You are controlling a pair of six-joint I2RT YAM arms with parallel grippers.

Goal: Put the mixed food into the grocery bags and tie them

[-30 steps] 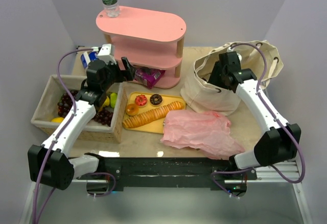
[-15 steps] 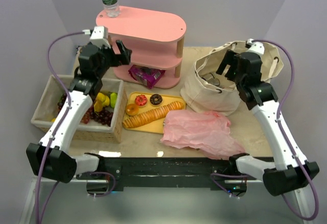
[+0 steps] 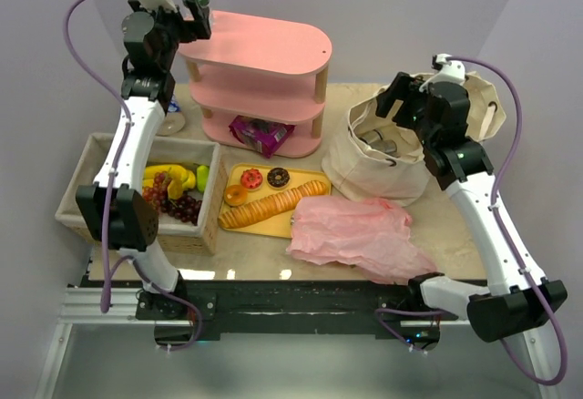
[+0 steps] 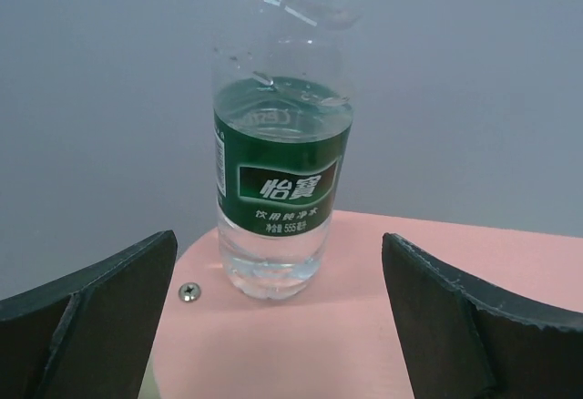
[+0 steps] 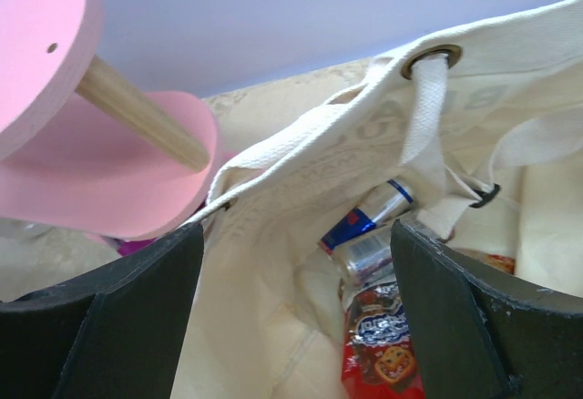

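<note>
Left gripper (image 4: 278, 267): raised to the top tier of the pink oval three-tier shelf (image 3: 264, 42); jaws spread wide, nothing grasped; the fingers flank the bottle without touching it
Clear water bottle with green label (image 4: 278, 189): upright on the shelf's top tier, near its left end; partly filled; a small screw head sits in the board just beside its base
Right gripper (image 5: 296, 235): poised over the mouth of the large beige canvas bag (image 3: 373, 169); jaws released, empty
Bag contents: blue and silver drink can (image 5: 369, 219) lying tilted; red snack packet (image 5: 383, 344) below it
Crinkly pink plastic bag (image 3: 355, 230): flat on the table, just in front of the canvas bag
Rectangular woven basket (image 3: 80, 188): near left; holds grapes and bananas
</note>
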